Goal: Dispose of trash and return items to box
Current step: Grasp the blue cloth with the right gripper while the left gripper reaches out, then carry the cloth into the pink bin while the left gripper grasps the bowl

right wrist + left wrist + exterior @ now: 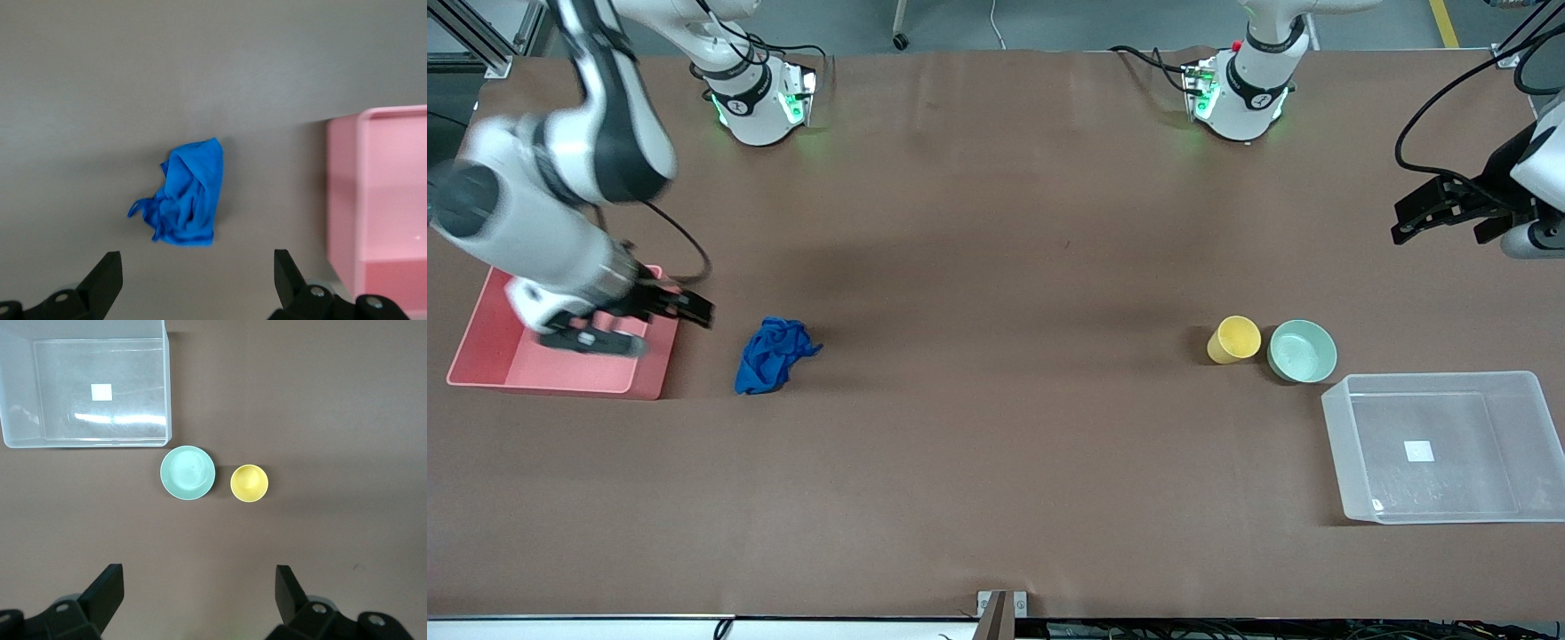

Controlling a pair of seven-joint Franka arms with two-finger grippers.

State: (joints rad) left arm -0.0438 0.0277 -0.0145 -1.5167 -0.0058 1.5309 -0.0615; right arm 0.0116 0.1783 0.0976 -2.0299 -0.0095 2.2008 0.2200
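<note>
The blue rag (772,356) lies crumpled on the table (996,222), toward the right arm's end, just beside the pink bin (480,356) (which sits at that end's edge). The right gripper (663,311) hangs over the bin's rim, fingers spread wide, holding nothing. The yellow cup (1234,340) and green bowl (1303,351) stand side by side near a corner of the clear box (1343,444). The left gripper (1449,213) waits over the table, wide apart, holding nothing.

A brown table (996,222) stands on grey floor (1049,22).
</note>
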